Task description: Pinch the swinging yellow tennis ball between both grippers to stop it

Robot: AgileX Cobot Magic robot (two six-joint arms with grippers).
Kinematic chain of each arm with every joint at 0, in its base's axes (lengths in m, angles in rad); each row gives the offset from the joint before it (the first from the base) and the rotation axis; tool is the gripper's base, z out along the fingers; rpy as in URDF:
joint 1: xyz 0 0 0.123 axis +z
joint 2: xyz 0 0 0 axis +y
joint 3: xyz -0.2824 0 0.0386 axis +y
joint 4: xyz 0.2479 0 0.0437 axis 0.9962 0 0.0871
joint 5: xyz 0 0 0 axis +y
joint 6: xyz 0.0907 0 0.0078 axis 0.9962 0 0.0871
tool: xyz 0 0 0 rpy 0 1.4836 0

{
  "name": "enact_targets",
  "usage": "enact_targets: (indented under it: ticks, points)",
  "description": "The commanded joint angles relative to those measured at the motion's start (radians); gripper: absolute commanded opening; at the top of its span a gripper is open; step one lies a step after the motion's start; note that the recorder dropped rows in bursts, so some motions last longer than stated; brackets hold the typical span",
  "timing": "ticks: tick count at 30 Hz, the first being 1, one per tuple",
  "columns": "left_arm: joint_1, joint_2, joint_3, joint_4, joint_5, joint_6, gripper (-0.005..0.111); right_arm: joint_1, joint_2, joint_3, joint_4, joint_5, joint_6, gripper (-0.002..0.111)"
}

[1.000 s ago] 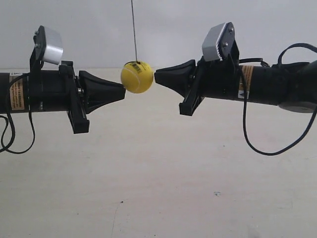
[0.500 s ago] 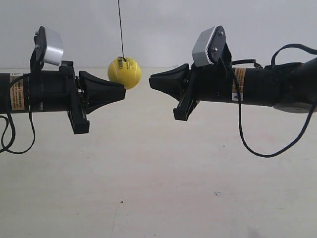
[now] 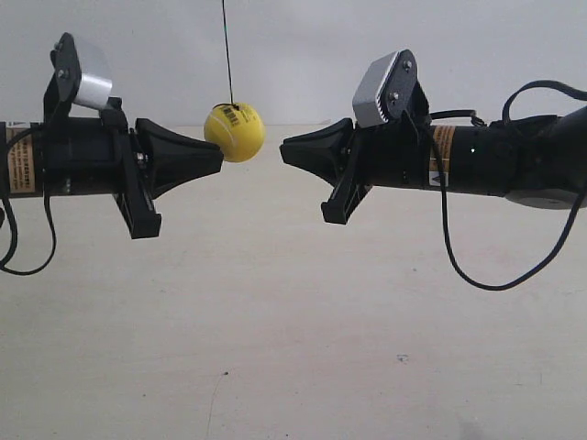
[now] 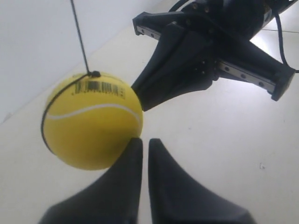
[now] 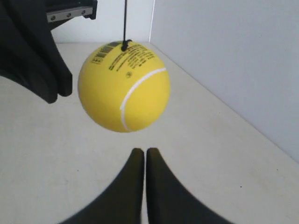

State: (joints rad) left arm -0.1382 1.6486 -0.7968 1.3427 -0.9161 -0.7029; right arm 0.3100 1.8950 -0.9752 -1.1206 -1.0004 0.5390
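The yellow tennis ball (image 3: 235, 132) hangs on a thin dark string (image 3: 227, 55) between the two black wedge tips. My left gripper (image 3: 220, 156), the arm at the exterior view's left, is shut, and its tip is close to the ball's lower side. In the left wrist view the ball (image 4: 91, 120) hangs close to one fingertip of the left gripper (image 4: 141, 140). My right gripper (image 3: 282, 148) is shut and stands a short gap away from the ball. In the right wrist view the ball (image 5: 124, 86) hangs clear of the right gripper (image 5: 142, 150).
A pale tabletop (image 3: 293, 330) lies well below both arms, with a white wall (image 3: 303, 55) behind. A black cable (image 3: 495, 275) loops down from the arm at the exterior view's right. The opposite gripper's body (image 4: 196, 56) fills the far side of the left wrist view.
The ball swung toward the left gripper and now edges back slightly. The right gripper followed it leftward, then held. The left gripper rose a little and drew back.
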Motion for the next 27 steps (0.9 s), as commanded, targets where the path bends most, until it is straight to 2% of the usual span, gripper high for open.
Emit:
enact_targets:
  ticks: [1, 13, 27]
  points:
    - [-0.003, -0.030, -0.004, -0.029, 0.057, 0.005, 0.005, 0.000, 0.001, -0.004, 0.006, -0.001, -0.005, 0.000]
    - [-0.003, -0.032, -0.004, -0.031, 0.081, -0.002, 0.005, 0.000, 0.001, -0.004, 0.008, -0.003, -0.005, 0.000]
    - [-0.003, -0.032, -0.004, -0.042, 0.037, -0.002, 0.005, 0.000, 0.001, -0.004, 0.008, -0.057, 0.005, 0.000]
